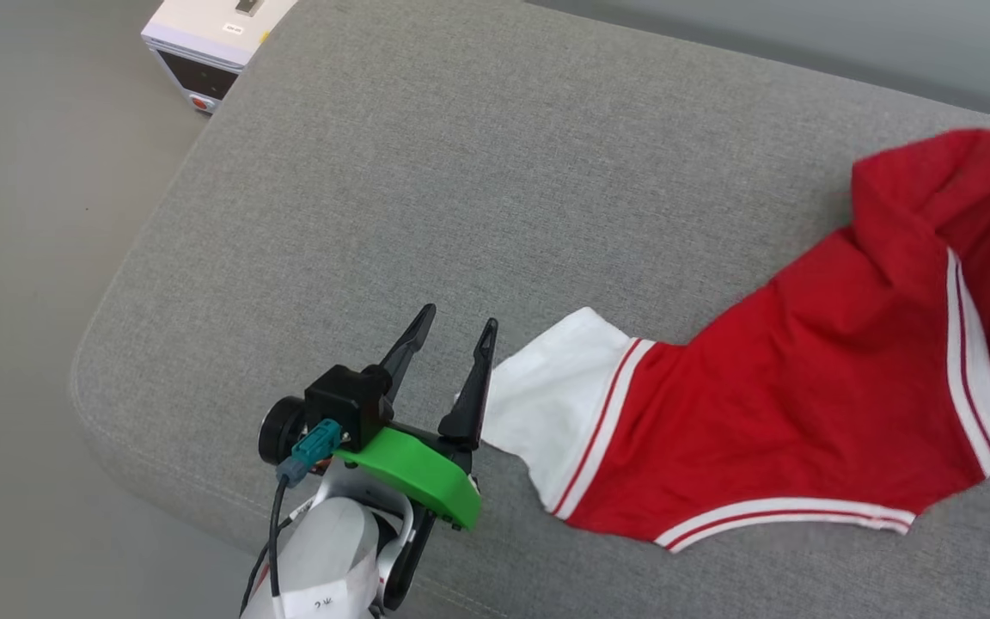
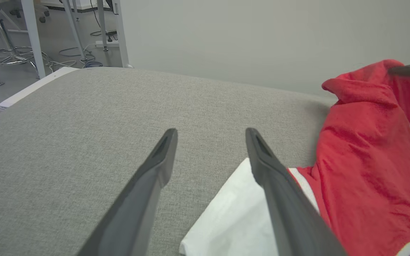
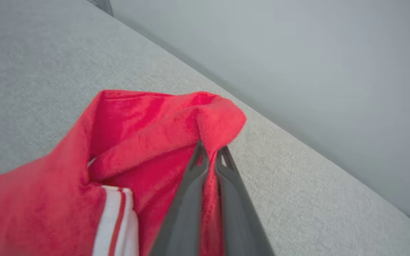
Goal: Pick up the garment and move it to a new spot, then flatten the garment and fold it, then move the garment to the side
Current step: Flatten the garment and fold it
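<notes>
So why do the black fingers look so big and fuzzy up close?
Right wrist view: the right fingers sit close to the lens, so they look huge and soft-edged, the garment fuzzy too. Left wrist view: the left fingers loom large, yet the grey cushion weave looks sharp. Head view: even light, soft shadows, no glare.

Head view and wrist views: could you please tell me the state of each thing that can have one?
garment, unfolded and rumpled on the grey cushion, one red edge pinched.
left gripper, open, empty, beside the white sleeve.
right gripper, shut on the garment's red fabric.
</notes>
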Available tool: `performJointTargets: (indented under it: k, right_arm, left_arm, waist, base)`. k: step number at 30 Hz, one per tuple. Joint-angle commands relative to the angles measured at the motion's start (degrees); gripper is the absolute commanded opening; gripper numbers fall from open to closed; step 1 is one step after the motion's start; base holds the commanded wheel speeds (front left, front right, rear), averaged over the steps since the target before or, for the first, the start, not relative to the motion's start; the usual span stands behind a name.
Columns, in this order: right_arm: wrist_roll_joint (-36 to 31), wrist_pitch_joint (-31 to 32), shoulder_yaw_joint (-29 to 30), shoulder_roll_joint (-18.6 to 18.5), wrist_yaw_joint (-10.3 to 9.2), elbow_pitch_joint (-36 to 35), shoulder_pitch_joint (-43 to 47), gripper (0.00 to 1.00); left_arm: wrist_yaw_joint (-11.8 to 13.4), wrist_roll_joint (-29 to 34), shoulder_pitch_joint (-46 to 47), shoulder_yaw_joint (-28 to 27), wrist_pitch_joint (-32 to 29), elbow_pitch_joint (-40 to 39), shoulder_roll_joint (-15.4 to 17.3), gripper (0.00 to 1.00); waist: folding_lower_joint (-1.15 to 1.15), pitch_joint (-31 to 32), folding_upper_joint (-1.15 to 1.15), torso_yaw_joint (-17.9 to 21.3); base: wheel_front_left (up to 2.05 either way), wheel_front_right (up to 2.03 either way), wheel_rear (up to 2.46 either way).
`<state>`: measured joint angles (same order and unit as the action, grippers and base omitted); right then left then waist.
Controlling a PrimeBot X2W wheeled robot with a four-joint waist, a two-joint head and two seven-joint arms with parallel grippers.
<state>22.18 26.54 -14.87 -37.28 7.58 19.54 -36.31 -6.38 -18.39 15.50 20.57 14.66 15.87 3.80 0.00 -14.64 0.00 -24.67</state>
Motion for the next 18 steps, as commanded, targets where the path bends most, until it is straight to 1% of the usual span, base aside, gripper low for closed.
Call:
performJointTargets:
  k: [1,7,11,12,13,14,18]
  right_arm:
    - [-1.1,-2.8,-0.4,-0.1,-0.09,0.7,-2.5,0.0]
    - [-5.9,-11.0,-0.4,-0.8,-0.09,4.7,-10.0,0.0]
    - [-8.4,-11.9,-1.4,0.4,-0.09,10.0,-11.9,0.0]
    - [-8.8,-12.1,-1.8,0.7,-0.09,11.3,-12.1,0.05]
    - [-9.6,-12.5,-2.3,0.9,-0.09,13.0,-12.3,0.36]
    - [-10.2,-12.9,-2.4,1.2,-0.09,14.4,-12.5,1.0]
    - [-10.9,-14.4,-2.7,3.1,-0.09,20.5,-13.2,1.0]
  left_arm:
    - [-0.3,0.1,1.1,-0.1,0.3,-0.1,-0.2,1.0]
    - [-0.4,0.2,1.2,-0.3,0.3,-0.6,-0.3,1.0]
    - [-0.5,0.2,1.4,-0.3,0.3,-0.7,-0.4,1.0]
    - [-0.5,0.2,1.4,-0.3,0.3,-0.7,-0.5,1.0]
    - [-0.5,0.2,1.5,-0.2,0.3,-0.6,-0.5,1.0]
    - [-0.5,0.2,1.5,-0.1,0.3,-0.5,-0.5,1.0]
    - [-0.6,0.1,1.8,0.1,0.3,-0.2,-0.6,1.0]
  waist:
    - [0.0,0.2,0.0,-0.2]
    - [0.0,-1.4,0.0,-0.8]
    - [0.0,-2.5,0.0,-1.5]
    - [0.0,-2.7,0.0,-1.6]
    - [0.0,-3.0,0.0,-1.8]
    - [0.0,-3.1,0.0,-1.8]
    - [0.0,-3.1,0.0,-2.1]
  base:
    - [0.0,0.0,0.0]
    - [0.0,0.0,0.0]
    - [0.0,0.0,0.0]
    - [0.0,0.0,0.0]
    - [0.0,0.0,0.0]
    - [0.0,0.0,0.0]
    - [0.0,0.0,0.0]
